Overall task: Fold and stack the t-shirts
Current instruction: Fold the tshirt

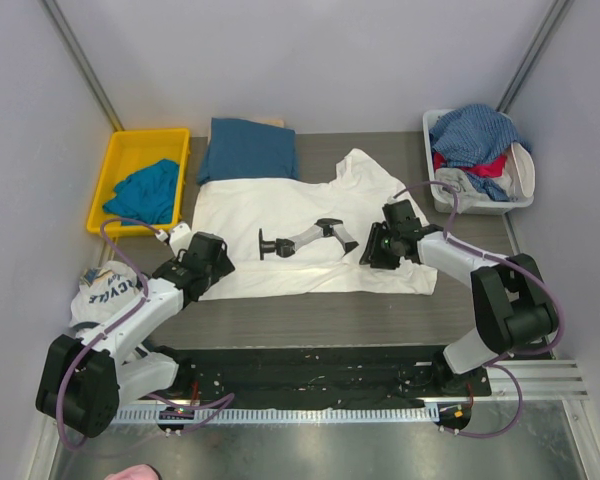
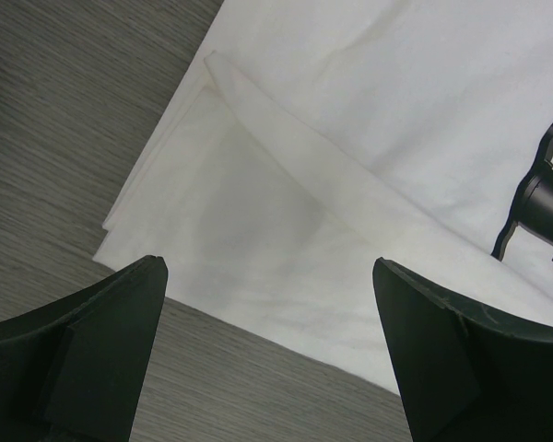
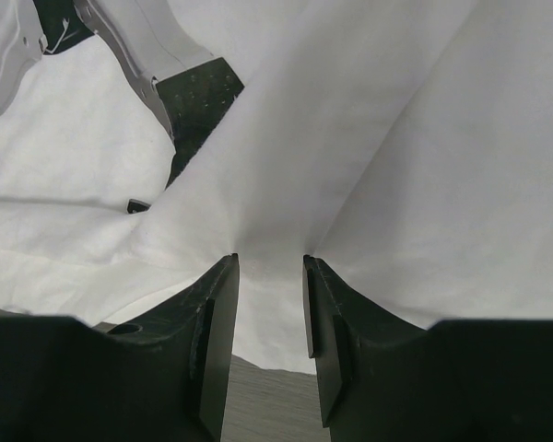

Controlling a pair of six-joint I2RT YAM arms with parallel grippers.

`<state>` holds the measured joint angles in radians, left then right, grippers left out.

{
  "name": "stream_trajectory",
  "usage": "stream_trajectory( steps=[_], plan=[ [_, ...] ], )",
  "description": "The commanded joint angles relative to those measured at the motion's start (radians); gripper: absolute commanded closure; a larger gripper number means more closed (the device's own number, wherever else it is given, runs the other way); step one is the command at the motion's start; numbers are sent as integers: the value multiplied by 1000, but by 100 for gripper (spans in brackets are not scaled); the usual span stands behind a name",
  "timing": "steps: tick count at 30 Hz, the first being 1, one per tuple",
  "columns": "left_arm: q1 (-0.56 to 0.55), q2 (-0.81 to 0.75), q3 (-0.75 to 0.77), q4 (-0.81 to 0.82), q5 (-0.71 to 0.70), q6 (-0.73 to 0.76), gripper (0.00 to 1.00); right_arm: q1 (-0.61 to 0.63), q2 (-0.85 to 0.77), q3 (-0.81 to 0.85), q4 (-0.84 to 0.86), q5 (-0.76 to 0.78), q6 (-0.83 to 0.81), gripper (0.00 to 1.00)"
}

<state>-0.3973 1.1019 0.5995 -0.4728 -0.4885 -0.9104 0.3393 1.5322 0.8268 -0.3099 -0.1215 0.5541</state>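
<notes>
Large white cotton t-shirt (image 1: 310,235), frame centre — limp, light; right gripper (image 3: 269,304) partly open over its edge, left gripper (image 2: 267,350) spread wide.

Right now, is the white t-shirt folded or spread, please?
Partly folded: white t-shirt lies flat, left edge doubled over, right gripper partly open above the fabric.
</notes>
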Motion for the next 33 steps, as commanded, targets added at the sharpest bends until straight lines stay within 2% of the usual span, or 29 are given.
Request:
stream_trajectory(
  steps=[1,16,33],
  plan=[
    [-2,-5,11,2,-13,-7,0,4,-3,29,14,6,-13,58],
    [-2,-4,8,2,-13,-15,0,7,26,15,37,-14,-11,60],
    [-2,-28,-10,2,-16,-7,0,6,11,-15,43,8,0,81]
  ],
)
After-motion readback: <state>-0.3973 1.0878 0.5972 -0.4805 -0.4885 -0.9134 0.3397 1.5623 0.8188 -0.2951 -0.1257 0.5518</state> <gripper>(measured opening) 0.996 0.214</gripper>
